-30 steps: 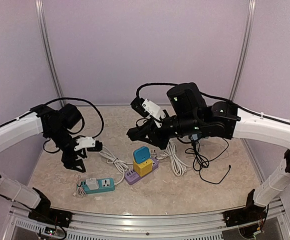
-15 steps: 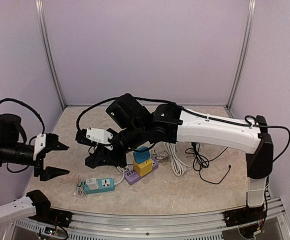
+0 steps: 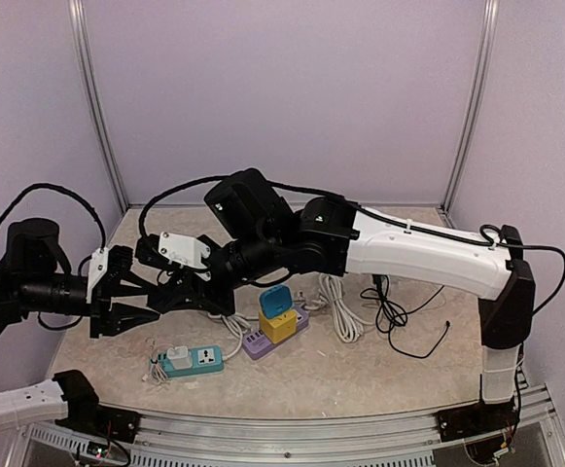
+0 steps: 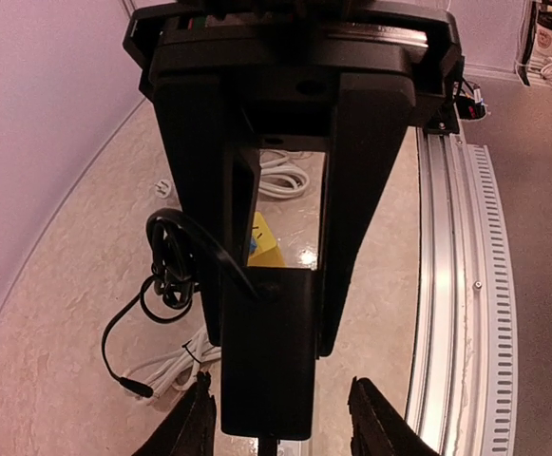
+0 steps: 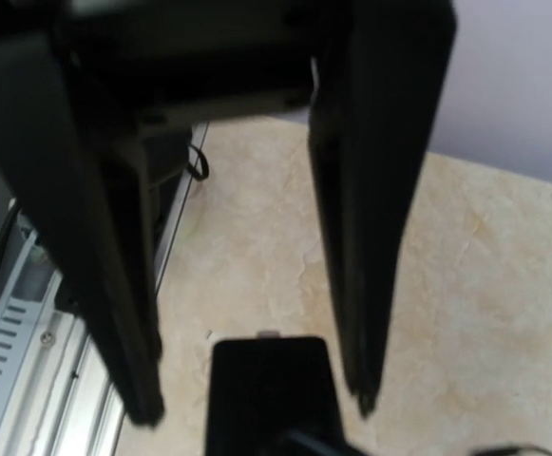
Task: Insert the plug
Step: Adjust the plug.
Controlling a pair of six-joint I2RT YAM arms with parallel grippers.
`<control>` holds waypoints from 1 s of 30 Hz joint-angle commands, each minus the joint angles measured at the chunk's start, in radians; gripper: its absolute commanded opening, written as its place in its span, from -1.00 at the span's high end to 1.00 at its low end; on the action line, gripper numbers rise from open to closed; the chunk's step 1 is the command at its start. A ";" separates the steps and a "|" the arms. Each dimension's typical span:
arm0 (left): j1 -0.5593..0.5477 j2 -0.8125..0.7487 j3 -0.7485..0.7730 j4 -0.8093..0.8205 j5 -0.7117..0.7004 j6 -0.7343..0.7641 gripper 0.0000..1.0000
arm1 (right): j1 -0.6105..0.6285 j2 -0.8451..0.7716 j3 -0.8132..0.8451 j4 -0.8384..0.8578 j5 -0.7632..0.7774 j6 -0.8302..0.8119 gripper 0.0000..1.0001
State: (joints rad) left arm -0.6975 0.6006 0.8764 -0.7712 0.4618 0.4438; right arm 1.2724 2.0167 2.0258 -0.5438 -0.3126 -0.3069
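A black plug (image 4: 268, 361) with a black cable is held in my right gripper (image 4: 268, 347), whose fingers flank it closely on both sides. The plug sticks out past their tips. It fills the bottom middle of the right wrist view (image 5: 271, 394). My left gripper (image 4: 285, 418) is open and faces the right one. Its fingers (image 5: 371, 237) stand either side of the plug's free end without touching it. In the top view the two grippers meet at the left, the left gripper (image 3: 151, 300) against the right gripper (image 3: 178, 292), above the table.
A teal power strip (image 3: 202, 361) with a white adapter (image 3: 179, 356) lies at the front left. A purple strip (image 3: 259, 343) carries a yellow-and-blue cube (image 3: 276, 313). White cable coils (image 3: 340, 311) and black cable (image 3: 394, 316) lie to the right. The aluminium rail (image 4: 447, 313) runs along the near edge.
My right gripper has moved well to the left. My left gripper has risen toward it, so its open fingers now flank the plug.
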 commanded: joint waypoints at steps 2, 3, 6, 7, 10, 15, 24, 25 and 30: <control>-0.007 0.030 -0.022 0.024 0.002 -0.009 0.09 | 0.007 0.025 0.041 0.032 -0.008 -0.025 1.00; -0.007 0.034 -0.021 0.025 0.000 -0.006 0.10 | 0.008 0.025 0.042 0.029 -0.007 -0.029 1.00; -0.007 0.046 -0.012 0.032 -0.002 0.001 0.41 | 0.007 0.024 0.041 0.024 -0.008 -0.031 1.00; -0.007 0.048 -0.009 0.034 -0.002 0.003 0.50 | 0.007 0.023 0.040 0.022 -0.007 -0.029 1.00; -0.007 0.050 -0.002 0.040 0.001 0.004 0.69 | 0.007 0.018 0.036 0.017 0.001 -0.028 1.00; -0.007 0.050 0.012 0.038 0.012 0.003 1.00 | 0.008 0.008 0.018 0.023 -0.009 -0.016 1.00; 0.033 0.085 0.037 -0.033 0.088 -0.072 1.00 | 0.008 -0.264 -0.354 0.225 0.074 -0.224 -0.46; 0.049 0.097 0.039 -0.040 0.109 -0.074 1.00 | 0.008 -0.307 -0.449 0.274 0.079 -0.263 -0.53; 0.088 0.176 0.056 -0.074 0.223 -0.054 1.00 | 0.016 -0.392 -0.575 0.378 0.097 -0.517 -0.65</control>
State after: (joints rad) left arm -0.6334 0.7235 0.8932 -0.8017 0.5667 0.3901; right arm 1.2743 1.6756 1.4925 -0.3202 -0.2470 -0.5934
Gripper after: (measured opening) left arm 0.231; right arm 0.819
